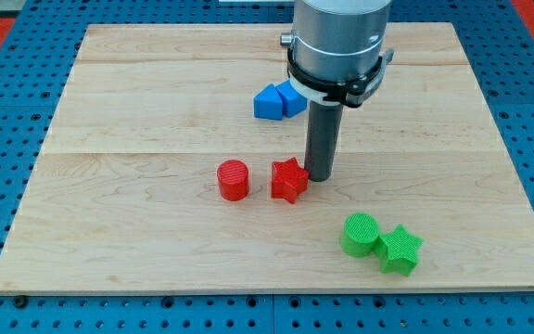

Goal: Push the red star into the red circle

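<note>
The red star (288, 180) lies near the middle of the wooden board. The red circle (233, 179), a short cylinder, stands a small gap to the star's left. My tip (320, 175) is at the star's right side, touching or almost touching it. The dark rod rises from there to the arm's grey body at the view's top.
Two blue blocks (277, 100) sit together above the star, just left of the rod. A green circle (361, 234) and a green star (400, 250) sit side by side at the lower right. The wooden board (109, 213) lies on a blue pegboard.
</note>
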Controlling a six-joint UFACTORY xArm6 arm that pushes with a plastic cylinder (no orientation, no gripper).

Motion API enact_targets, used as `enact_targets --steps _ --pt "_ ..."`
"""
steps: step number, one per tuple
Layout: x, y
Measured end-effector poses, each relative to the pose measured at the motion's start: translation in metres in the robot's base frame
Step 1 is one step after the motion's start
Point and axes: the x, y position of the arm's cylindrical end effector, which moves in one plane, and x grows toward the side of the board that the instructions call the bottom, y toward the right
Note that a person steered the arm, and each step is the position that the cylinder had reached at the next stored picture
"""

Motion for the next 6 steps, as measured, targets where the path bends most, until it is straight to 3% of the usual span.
enact_targets --steps 6 --pt "0.013 -0.024"
